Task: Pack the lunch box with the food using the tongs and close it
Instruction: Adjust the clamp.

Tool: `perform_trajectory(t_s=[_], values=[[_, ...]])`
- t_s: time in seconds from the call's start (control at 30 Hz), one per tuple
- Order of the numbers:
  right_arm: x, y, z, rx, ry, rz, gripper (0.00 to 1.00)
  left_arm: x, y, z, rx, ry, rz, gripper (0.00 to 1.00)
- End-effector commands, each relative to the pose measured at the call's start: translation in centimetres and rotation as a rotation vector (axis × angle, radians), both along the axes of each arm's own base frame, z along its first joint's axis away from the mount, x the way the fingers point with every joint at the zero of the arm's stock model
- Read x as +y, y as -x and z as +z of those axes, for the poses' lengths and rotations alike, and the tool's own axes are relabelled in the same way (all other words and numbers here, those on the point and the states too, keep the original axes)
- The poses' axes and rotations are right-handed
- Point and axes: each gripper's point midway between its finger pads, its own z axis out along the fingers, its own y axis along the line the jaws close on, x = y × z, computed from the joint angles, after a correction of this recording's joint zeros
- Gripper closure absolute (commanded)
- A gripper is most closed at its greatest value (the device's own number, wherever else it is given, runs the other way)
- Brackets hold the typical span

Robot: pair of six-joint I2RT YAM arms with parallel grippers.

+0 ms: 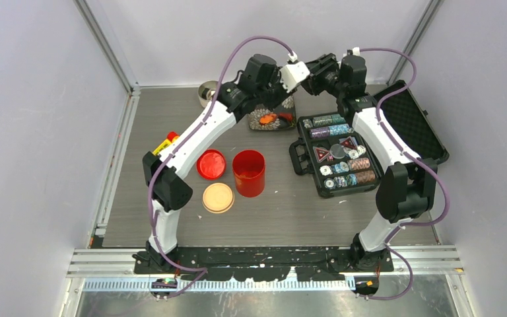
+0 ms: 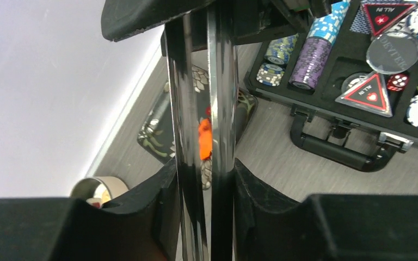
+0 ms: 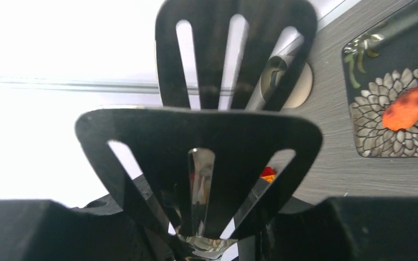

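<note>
- Left gripper (image 2: pixel 204 179): nearest the lens in its wrist view, clamped on the tongs (image 2: pixel 220 109), pads against the two silver arms. It is high above the far side of the table, beyond the red canister (image 1: pixel 249 175).
- Right gripper (image 3: pixel 212 228): at the same spot beyond the canister, jaws flanking the tongs' black slotted heads. Cannot tell whether they have taken hold.
- Red canister: upright and open. From above, no food shows inside.
- Red lid (image 1: pixel 211 164): flat on the table, just left of the canister.
- Cream lid (image 1: pixel 218 197): front-left of the canister, near it. Its top reads as a beige disc.
- Patterned tray (image 3: pixel 383 54): beyond the canister, under the tongs. It holds the food (image 3: pixel 411 106), of which one orange piece shows plainly.
- Poker-chip case (image 1: pixel 416 122): right of the canister, open, with chips in rows.
- Metal bowl (image 1: pixel 205 92): back-left of the canister. Its contents are unclear.
- Toy block (image 1: pixel 167 141): left of the canister, past the lid.
- Progress, judged: early.
  - Done: canister opened and tongs in hand.
  - Left: every food transfer, then both closures.
</note>
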Motion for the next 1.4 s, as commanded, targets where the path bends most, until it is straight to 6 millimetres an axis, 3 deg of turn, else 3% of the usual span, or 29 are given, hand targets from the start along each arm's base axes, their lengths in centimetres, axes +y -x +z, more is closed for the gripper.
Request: perform_trajectory(t_s=[0.0,0.17,0.27,0.57,0.93,0.97,1.1,1.13,1.27,1.37], values=[[-0.6,0.8,4.1,-0.103,-0.066,-0.012,0.85,0.1,1.1,2.2,0.087,0.125,-0.015,0.61],[-0.4,1.0,4.8,-0.131,-0.075,0.009,0.95,0.0,2.6,2.1,0.230,0.219,-0.060,0.48],[-0.4,1.1,4.5,-0.132,-0.071,0.014,0.99,-0.3,3.3,2.3,0.290,0.256,-0.078,0.49],[-0.2,1.7,4.7,-0.157,-0.067,0.034,1.00,-0.6,2.9,3.3,0.456,0.435,-0.048,0.50],[-0.1,1.9,4.9,-0.182,-0.054,0.046,1.00,-1.3,3.8,3.4,0.585,0.508,-0.061,0.49],[-0.2,2.0,4.7,-0.180,-0.048,0.045,0.95,-1.0,3.6,3.8,0.572,0.518,-0.057,0.63],[-0.3,2.0,4.2,-0.170,-0.019,0.041,0.48,0.4,2.0,4.4,0.502,0.521,0.004,0.69],[-0.4,2.0,4.0,-0.164,-0.001,0.036,0.41,0.8,1.5,4.5,0.480,0.523,0.022,0.70],[-1.5,1.9,2.5,-0.117,0.068,-0.001,0.31,2.5,-0.4,4.6,0.383,0.487,0.086,0.72],[-2.6,1.5,2.3,-0.108,0.069,-0.029,0.29,3.5,-1.1,4.2,0.336,0.442,0.120,0.75]])
